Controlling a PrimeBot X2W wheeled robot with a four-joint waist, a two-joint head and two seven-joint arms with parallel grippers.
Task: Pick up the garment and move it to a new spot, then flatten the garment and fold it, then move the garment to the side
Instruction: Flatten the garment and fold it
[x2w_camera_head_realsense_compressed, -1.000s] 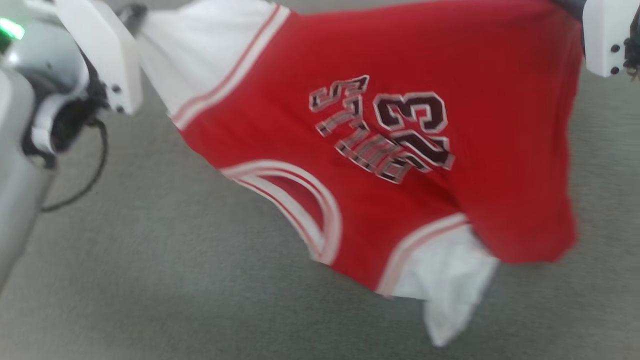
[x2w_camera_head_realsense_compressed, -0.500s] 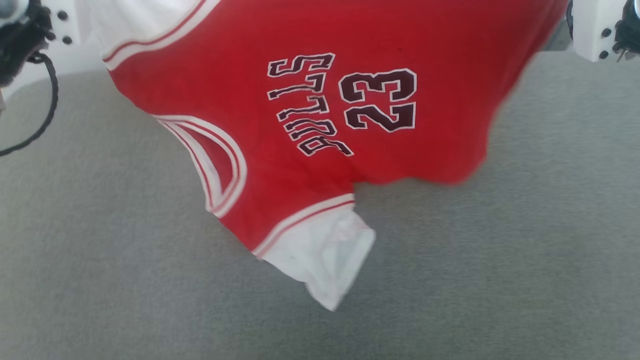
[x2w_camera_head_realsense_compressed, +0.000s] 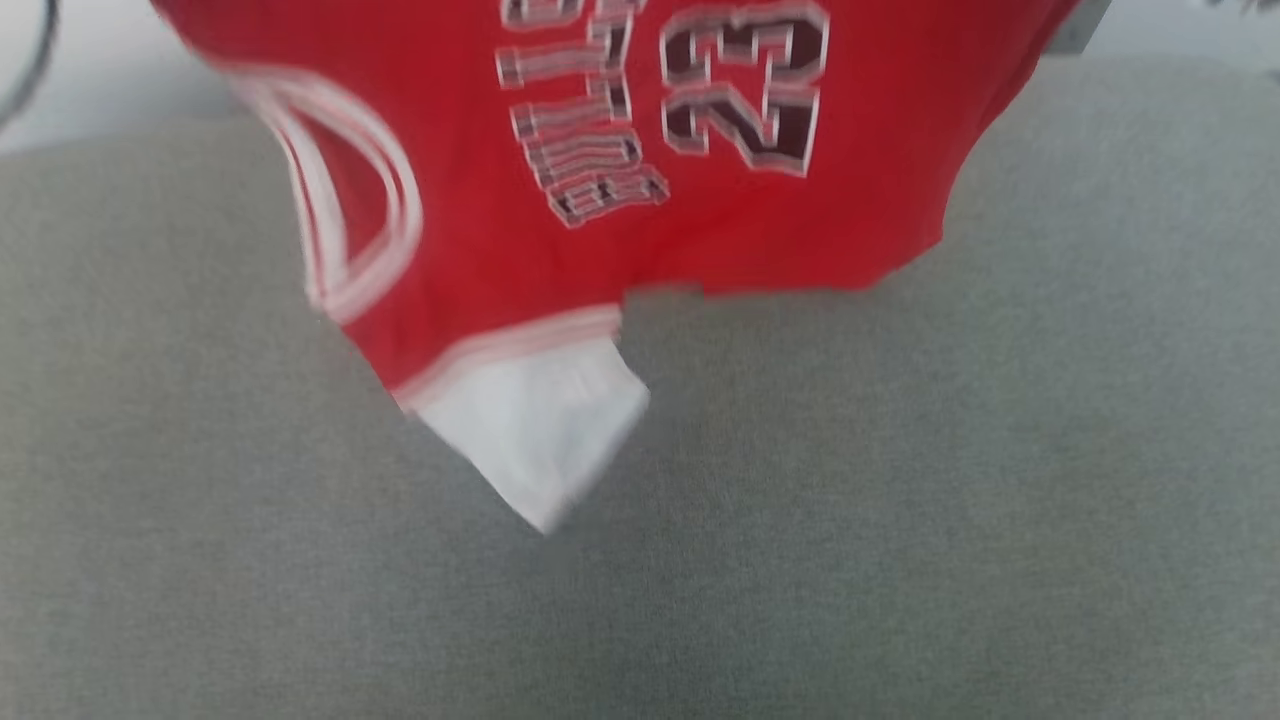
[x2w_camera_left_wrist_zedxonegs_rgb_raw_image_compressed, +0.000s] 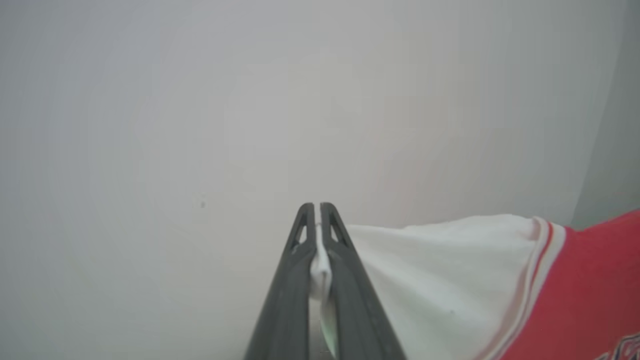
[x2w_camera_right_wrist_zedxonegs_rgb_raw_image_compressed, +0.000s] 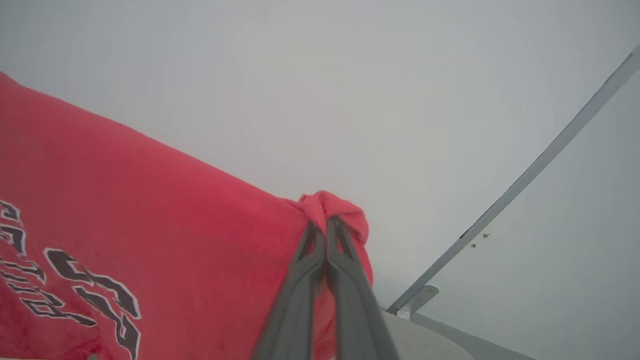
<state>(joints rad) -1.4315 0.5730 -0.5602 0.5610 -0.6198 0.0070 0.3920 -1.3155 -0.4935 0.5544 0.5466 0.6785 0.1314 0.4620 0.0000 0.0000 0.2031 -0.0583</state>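
- The pale wall (x2w_camera_left_wrist_zedxonegs_rgb_raw_image_compressed: 200, 100) stood behind both arms, with a grey strip (x2w_camera_right_wrist_zedxonegs_rgb_raw_image_compressed: 540, 160) slanting across it in the right wrist view.
- The grey desk (x2w_camera_head_realsense_compressed: 900, 520) lay below, blurred in the head view.
- The red jersey (x2w_camera_head_realsense_compressed: 700, 240) hung over the desk, spread between the two arms, its number 23 and lettering sideways and a white sleeve dangling lowest.
- The left end effector (x2w_camera_left_wrist_zedxonegs_rgb_raw_image_compressed: 316, 207) was clamped on white sleeve fabric.
- The right end effector (x2w_camera_right_wrist_zedxonegs_rgb_raw_image_compressed: 325, 222) was pinched closed on a bunched red corner.
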